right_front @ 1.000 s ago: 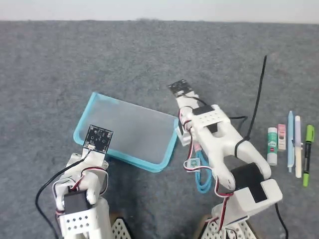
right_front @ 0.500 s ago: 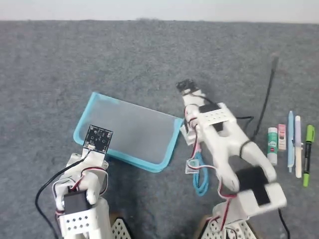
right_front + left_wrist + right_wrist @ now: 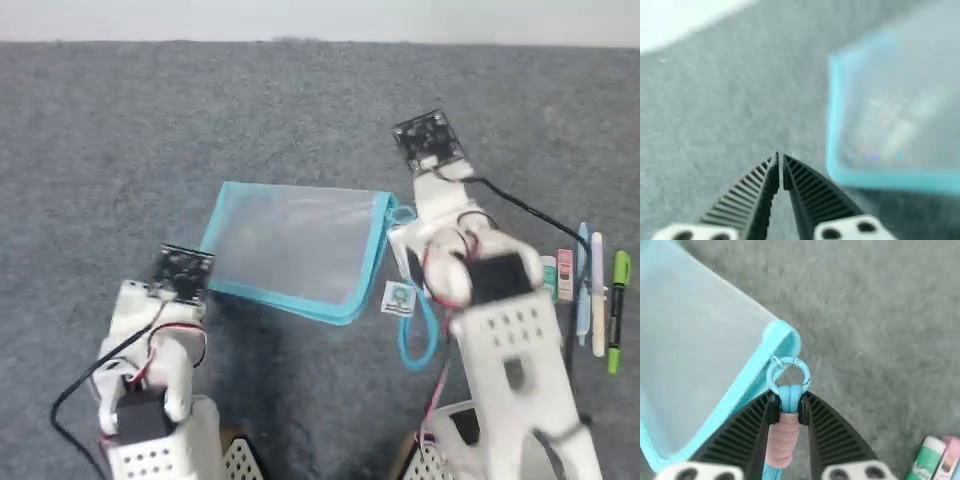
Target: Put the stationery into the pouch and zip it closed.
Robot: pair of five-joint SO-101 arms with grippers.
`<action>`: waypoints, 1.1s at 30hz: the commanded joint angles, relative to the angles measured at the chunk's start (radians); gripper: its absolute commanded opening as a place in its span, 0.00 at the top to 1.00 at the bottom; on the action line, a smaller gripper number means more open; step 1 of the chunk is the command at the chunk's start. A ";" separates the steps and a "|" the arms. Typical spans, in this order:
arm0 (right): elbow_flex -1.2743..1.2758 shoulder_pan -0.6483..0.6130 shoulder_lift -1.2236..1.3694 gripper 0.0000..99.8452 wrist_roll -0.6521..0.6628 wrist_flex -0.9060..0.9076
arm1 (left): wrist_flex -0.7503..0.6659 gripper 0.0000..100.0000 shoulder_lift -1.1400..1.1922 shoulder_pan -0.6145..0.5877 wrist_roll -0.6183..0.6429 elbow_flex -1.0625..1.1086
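The translucent pouch (image 3: 295, 250) with turquoise trim has its right end raised off the grey felt table cover (image 3: 130, 120), between the two arms; whether its zip is open cannot be told. The right gripper (image 3: 786, 399) sits at the pouch's zip corner, its jaws narrowed onto the blue wrist strap (image 3: 788, 392) just below the metal ring (image 3: 769, 376) that joins it to the zip; a pink sleeve (image 3: 781, 440) on the strap lies between the fingers. The rest of the strap trails back beside the right arm with a small paper tag (image 3: 398, 297). The left gripper (image 3: 780, 159) has its jaws pressed together on nothing, over bare felt just beside the pouch's other end. The stationery lies in a row to the right of the right arm, well apart from the pouch: glue stick (image 3: 925, 456), pink eraser (image 3: 565, 272), pale blue pen (image 3: 583, 262), white pen (image 3: 598, 295), green highlighter (image 3: 617, 310).
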 commanded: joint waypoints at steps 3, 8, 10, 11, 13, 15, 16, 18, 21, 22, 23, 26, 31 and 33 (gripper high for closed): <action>-0.002 -0.084 -0.151 0.99 0.012 0.007 | -0.109 0.93 0.473 0.121 0.196 -0.298; -0.187 -0.085 -0.104 0.99 0.025 0.027 | -0.219 0.92 0.822 0.259 0.273 -0.369; -0.336 -0.096 -0.035 0.99 0.034 0.084 | -0.308 0.92 0.913 0.290 0.296 -0.354; -0.414 -0.117 0.013 0.99 0.034 0.114 | -0.356 0.92 0.956 0.307 0.315 -0.351; -0.566 -0.162 0.119 0.99 0.032 0.171 | -0.428 0.92 1.034 0.374 0.354 -0.344; -0.704 -0.213 0.219 0.99 0.034 0.214 | -0.479 0.92 1.105 0.454 0.384 -0.351; -0.767 -0.249 0.262 0.99 0.038 0.236 | -0.508 0.92 1.135 0.488 0.397 -0.360; -0.881 -0.323 0.315 0.99 0.040 0.289 | -0.563 0.92 1.197 0.540 0.428 -0.381; -0.967 -0.441 0.338 0.99 0.091 0.357 | -0.614 0.92 1.260 0.592 0.489 -0.430; -0.970 -0.475 0.338 0.99 0.109 0.381 | -0.621 0.92 1.275 0.603 0.506 -0.447; -0.970 -0.503 0.338 0.99 0.124 0.409 | -0.623 0.92 1.286 0.611 0.525 -0.463; -0.947 -0.536 0.337 0.99 0.150 0.458 | -0.638 0.92 1.293 0.617 0.591 -0.486; -0.865 -0.585 0.272 0.99 0.189 0.429 | -0.756 0.92 1.298 0.628 0.740 -0.496; -0.776 -0.595 0.259 0.99 0.213 0.418 | -0.778 0.92 1.300 0.637 0.766 -0.496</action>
